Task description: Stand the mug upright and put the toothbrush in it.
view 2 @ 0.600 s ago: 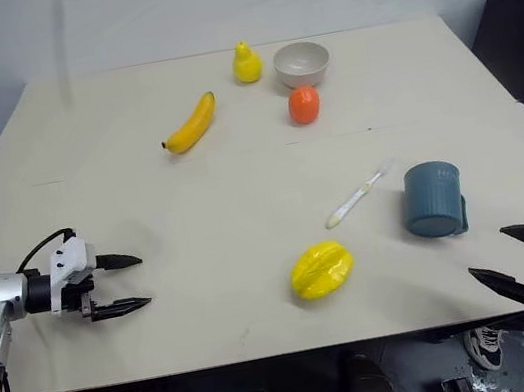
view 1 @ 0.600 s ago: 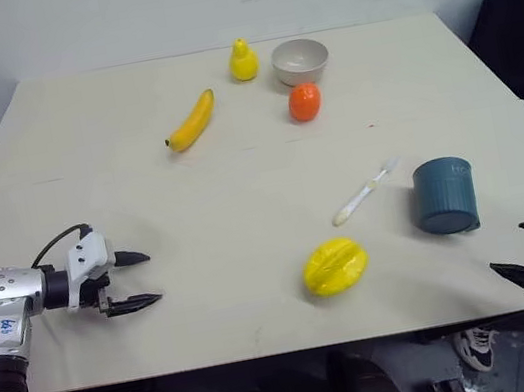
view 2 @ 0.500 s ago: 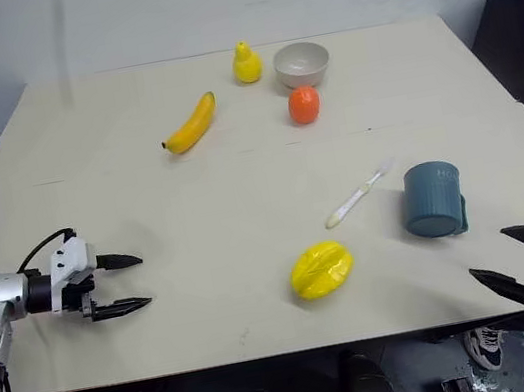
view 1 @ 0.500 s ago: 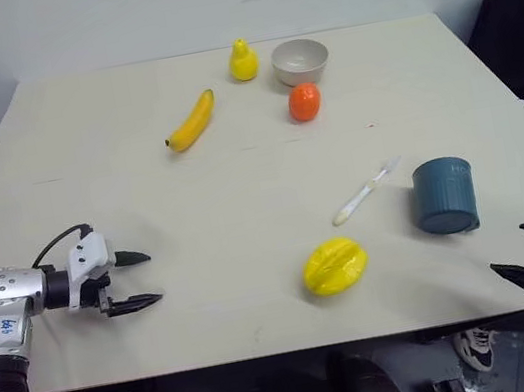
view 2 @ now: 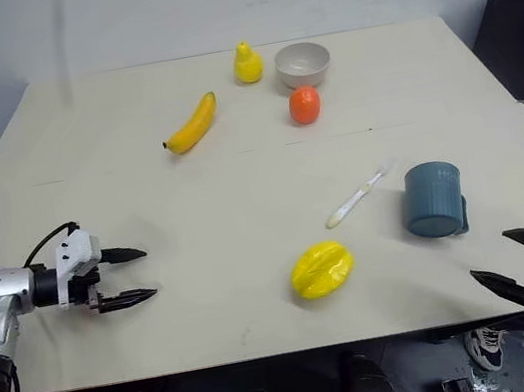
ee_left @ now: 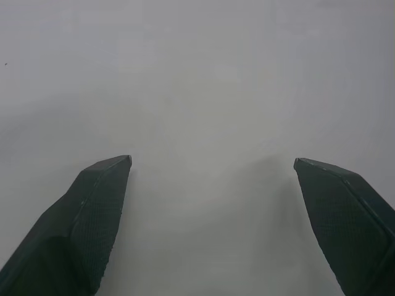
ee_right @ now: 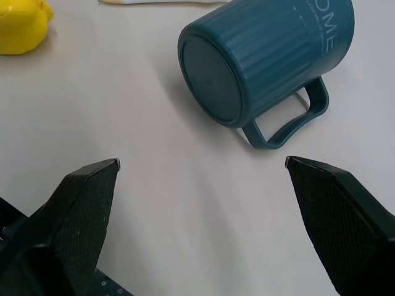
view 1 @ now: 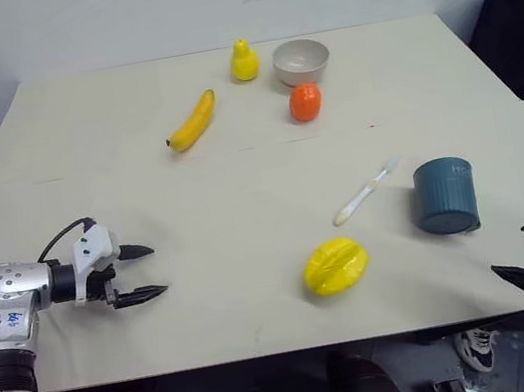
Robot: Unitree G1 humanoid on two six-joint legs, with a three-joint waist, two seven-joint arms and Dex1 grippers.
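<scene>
Left fingers (view 1: 143, 272): spread apart, empty, over bare worktop (view 1: 241, 190).
Right fingers (ee_right: 200, 165): spread wide, empty.
Mug (ee_right: 265, 55): on its side, base toward the right fingers, just beyond the tips.
Toothbrush (view 1: 365, 191): flat, beyond mug.

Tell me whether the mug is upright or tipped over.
Tipped over. The mug lies on its side on the table, flat base facing the right wrist camera, handle against the tabletop.

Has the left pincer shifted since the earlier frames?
Yes. The left pincer, open, has moved slightly up the table and inward, toward the banana; the banana, mug and toothbrush kept their places.
</scene>
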